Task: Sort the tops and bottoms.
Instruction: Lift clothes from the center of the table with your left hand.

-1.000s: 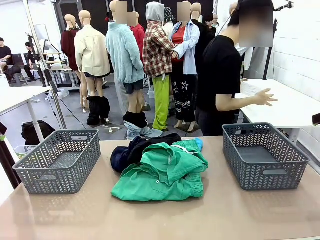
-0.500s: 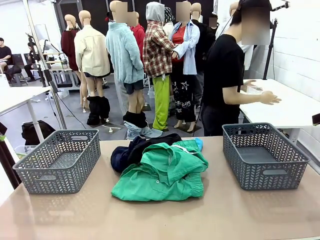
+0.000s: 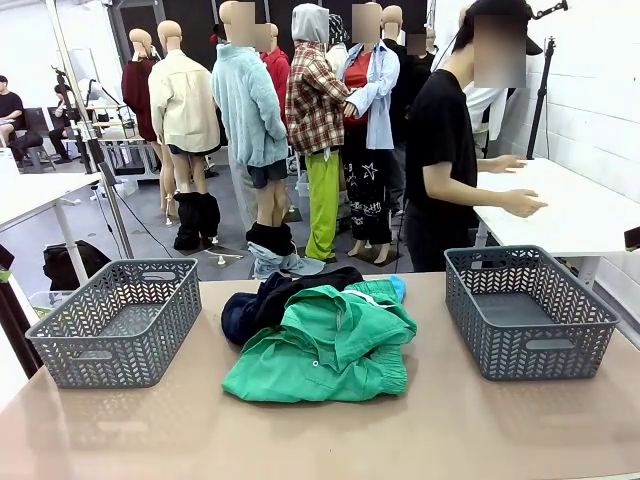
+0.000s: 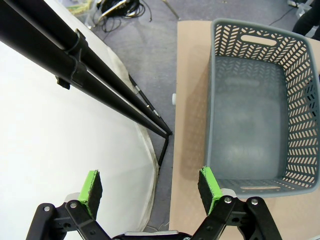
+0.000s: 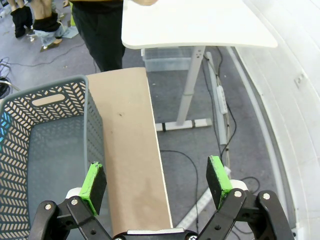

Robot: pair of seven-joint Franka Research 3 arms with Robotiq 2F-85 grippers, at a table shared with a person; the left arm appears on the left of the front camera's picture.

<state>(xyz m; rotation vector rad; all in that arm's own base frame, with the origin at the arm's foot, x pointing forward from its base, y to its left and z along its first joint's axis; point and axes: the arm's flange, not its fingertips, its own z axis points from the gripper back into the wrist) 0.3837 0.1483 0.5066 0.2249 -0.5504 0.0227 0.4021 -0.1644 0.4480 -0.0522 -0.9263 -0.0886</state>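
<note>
Tan table point(image 3: 500, 430), seen from the near side. Two grey plastic baskets with herringbone-slotted walls stand on it, both empty: the left basket point(image 3: 130, 345) at the left edge and the right basket point(image 3: 520, 350) at the right edge, well apart. Beyond the far edge a person in a black shirt point(image 3: 440, 150) stands turned to the right, towards a white side table point(image 3: 580, 210). A black bag point(image 3: 70, 265) lies on the grey floor at far left. From the left wrist, black poles point(image 4: 75, 65) run slantwise beside the left basket point(image 4: 300, 115); cables point(image 4: 120, 10) lie on the floor beyond.
</note>
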